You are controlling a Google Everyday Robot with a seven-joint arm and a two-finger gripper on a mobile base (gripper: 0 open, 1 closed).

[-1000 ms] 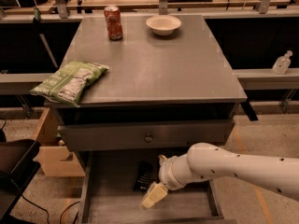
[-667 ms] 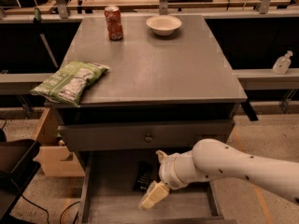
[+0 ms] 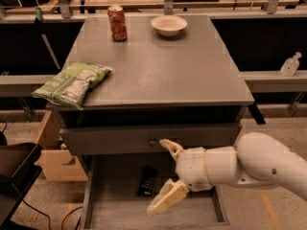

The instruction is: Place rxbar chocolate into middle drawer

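Observation:
The rxbar chocolate (image 3: pixel 147 180), a small black bar, lies flat on the floor of the open middle drawer (image 3: pixel 115 210), left of centre. My gripper (image 3: pixel 166 174) hangs over the drawer just right of the bar, its two pale fingers (image 3: pixel 168 198) spread wide apart and holding nothing. One finger points up toward the drawer front above, the other down over the drawer floor. The white arm comes in from the right.
On the table top (image 3: pixel 163 66) stand a red soda can (image 3: pixel 117 23) and a white bowl (image 3: pixel 169 25) at the back, and a green chip bag (image 3: pixel 73 83) at the left edge. A closed drawer front with a knob (image 3: pixel 152 141) sits above the open drawer. A cardboard box (image 3: pixel 53 150) stands at the left.
The bar still lies in the drawer. My gripper has risen clearly and shifted a little right, away from the bar, fingers still spread.

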